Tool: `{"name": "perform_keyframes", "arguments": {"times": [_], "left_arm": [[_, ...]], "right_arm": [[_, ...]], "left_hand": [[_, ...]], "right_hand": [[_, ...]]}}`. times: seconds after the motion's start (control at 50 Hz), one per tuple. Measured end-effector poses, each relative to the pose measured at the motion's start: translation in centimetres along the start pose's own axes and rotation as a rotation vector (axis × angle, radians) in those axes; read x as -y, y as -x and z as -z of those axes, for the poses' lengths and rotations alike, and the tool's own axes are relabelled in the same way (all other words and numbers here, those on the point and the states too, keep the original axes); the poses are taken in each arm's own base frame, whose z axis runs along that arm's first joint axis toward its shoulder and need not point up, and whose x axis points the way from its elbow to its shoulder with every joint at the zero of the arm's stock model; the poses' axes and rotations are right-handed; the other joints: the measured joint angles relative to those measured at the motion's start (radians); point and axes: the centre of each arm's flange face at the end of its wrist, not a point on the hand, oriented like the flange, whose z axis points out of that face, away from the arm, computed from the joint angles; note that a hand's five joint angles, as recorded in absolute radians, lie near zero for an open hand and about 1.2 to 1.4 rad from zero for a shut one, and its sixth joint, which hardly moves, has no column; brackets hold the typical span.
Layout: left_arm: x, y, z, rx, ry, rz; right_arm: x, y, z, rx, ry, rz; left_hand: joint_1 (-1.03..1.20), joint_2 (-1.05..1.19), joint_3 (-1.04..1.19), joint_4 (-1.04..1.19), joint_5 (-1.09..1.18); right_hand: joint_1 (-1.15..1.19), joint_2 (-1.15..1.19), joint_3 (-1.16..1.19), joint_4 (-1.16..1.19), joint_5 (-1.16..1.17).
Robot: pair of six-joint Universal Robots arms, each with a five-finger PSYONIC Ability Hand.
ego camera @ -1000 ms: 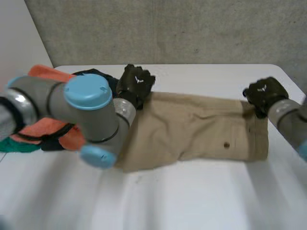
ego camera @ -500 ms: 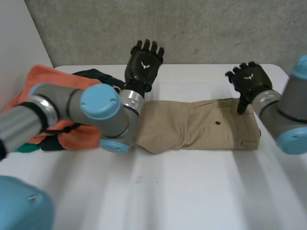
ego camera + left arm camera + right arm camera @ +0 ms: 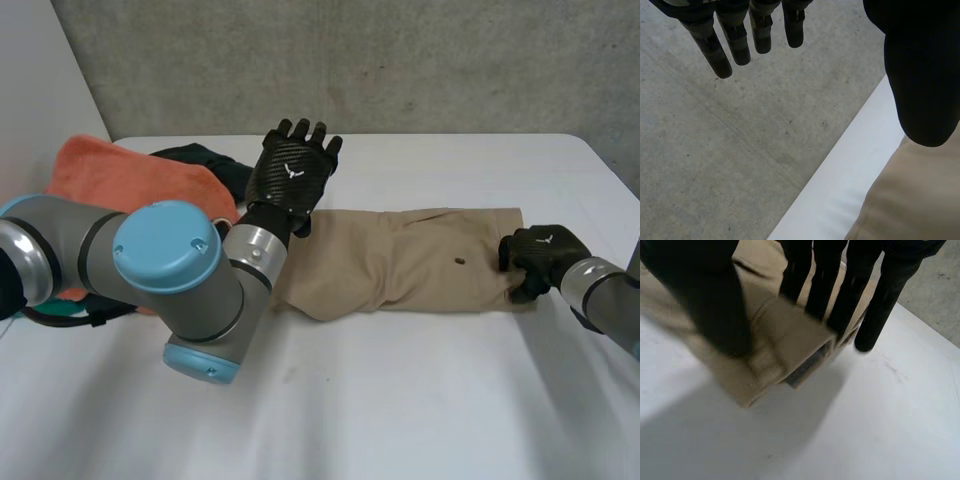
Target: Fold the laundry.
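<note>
A pair of folded tan cloth trousers (image 3: 400, 260) lies flat on the white surface (image 3: 400, 400), across the middle and closer to the far edge than the near edge. A small dark button (image 3: 460, 263) shows on top of them. The right hand (image 3: 540, 262) sits at the right end of the trousers. In the right wrist view its fingers (image 3: 860, 280) and thumb pinch that folded end of the trousers (image 3: 785, 330) between them. The left hand (image 3: 293, 175) is up in the air over the left end of the trousers, with its fingers (image 3: 740, 35) straight and spread, holding nothing. Past them in the left wrist view are the grey wall (image 3: 715, 150), the far edge of the surface and a bit of the tan cloth (image 3: 910, 200). A soft orange towel (image 3: 130, 170) is piled by the left edge of the surface, with a dark crumpled cloth (image 3: 205, 160) just behind it and a bit of teal cloth (image 3: 50, 312) at its near side. The big grey left arm (image 3: 170, 270) with its light-blue cap is in front of the towel and hides the near left corner of the trousers.
</note>
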Motion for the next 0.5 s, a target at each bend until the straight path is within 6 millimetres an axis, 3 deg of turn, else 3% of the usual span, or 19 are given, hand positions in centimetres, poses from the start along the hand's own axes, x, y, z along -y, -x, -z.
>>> {"name": "perform_keyframes", "arguments": {"times": [0.06, 0.18, 0.26, 0.38, 0.44, 0.48, 0.5], "left_arm": [[0.0, 0.0, 0.0, -0.001, 0.001, 0.0], [0.6, 0.3, 0.3, 0.002, -0.003, -0.001], [1.5, 0.8, 0.8, 0.007, -0.012, 0.0], [2.5, 1.6, 2.0, 0.011, -0.016, 0.011], [2.7, 1.8, 2.5, 0.012, -0.012, 0.021], [2.7, 2.0, 2.9, 0.013, -0.008, 0.032], [2.6, 2.0, 3.0, 0.013, -0.005, 0.04]], "right_arm": [[-0.6, 0.0, -0.5, -0.011, 0.002, 0.003], [-0.2, -0.8, 0.2, -0.06, -0.009, 0.018], [1.4, -3.3, 2.0, -0.145, -0.039, 0.094], [2.1, -6.5, 3.4, -0.247, -0.021, 0.311], [3.0, -5.9, 3.5, -0.24, -0.043, 0.424], [4.5, -3.7, 3.3, -0.201, -0.109, 0.509], [6.0, -1.2, 3.3, -0.152, -0.185, 0.565]], "left_hand": [[0.0, 0.0, 0.0, 0.0, 0.0], [0.0, 0.0, 0.0, 0.0, 0.0], [0.0, 0.0, 0.0, 0.0, 0.0], [0.0, 0.0, 0.0, 0.0, 0.0], [0.0, 0.0, 0.0, 0.0, 0.0], [0.0, 0.0, 0.0, 0.0, 0.0], [0.0, 0.0, 0.0, 0.0, 0.0]], "right_hand": [[0.137, 0.176, 0.192, 0.207, 0.193], [0.14, 0.177, 0.195, 0.23, 0.198], [0.145, 0.177, 0.195, 0.232, 0.199], [0.159, 0.177, 0.195, 0.232, 0.208], [0.159, 0.177, 0.195, 0.232, 0.212], [0.169, 0.177, 0.205, 0.232, 0.213], [0.169, 0.182, 0.217, 0.233, 0.214]]}}
